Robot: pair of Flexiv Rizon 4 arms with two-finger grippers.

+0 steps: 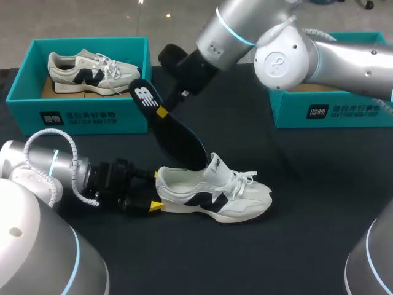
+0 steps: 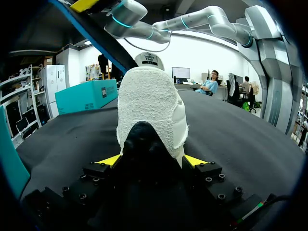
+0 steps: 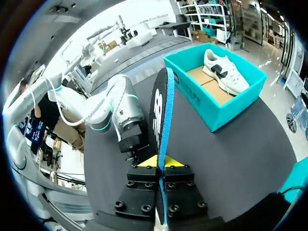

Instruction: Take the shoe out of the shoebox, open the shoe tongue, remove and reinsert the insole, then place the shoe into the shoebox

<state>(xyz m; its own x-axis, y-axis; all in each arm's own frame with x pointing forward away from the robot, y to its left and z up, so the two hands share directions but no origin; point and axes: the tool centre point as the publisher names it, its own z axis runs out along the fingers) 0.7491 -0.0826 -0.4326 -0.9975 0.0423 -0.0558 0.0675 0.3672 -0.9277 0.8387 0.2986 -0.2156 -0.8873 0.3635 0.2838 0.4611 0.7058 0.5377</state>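
Teal shoeboxes (image 1: 86,117) (image 1: 334,112), two; shoes (image 1: 215,195) (image 1: 92,72), two

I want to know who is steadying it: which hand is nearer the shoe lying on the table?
Left. The left hand clamps the shoe at its heel; the right hand is raised above it, holding the insole, whose tip meets the shoe.

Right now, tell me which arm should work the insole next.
Right. The right gripper is shut on the insole, whose lower end sits at the opening of the shoe. The left gripper clamps its heel, likely best as a brace.
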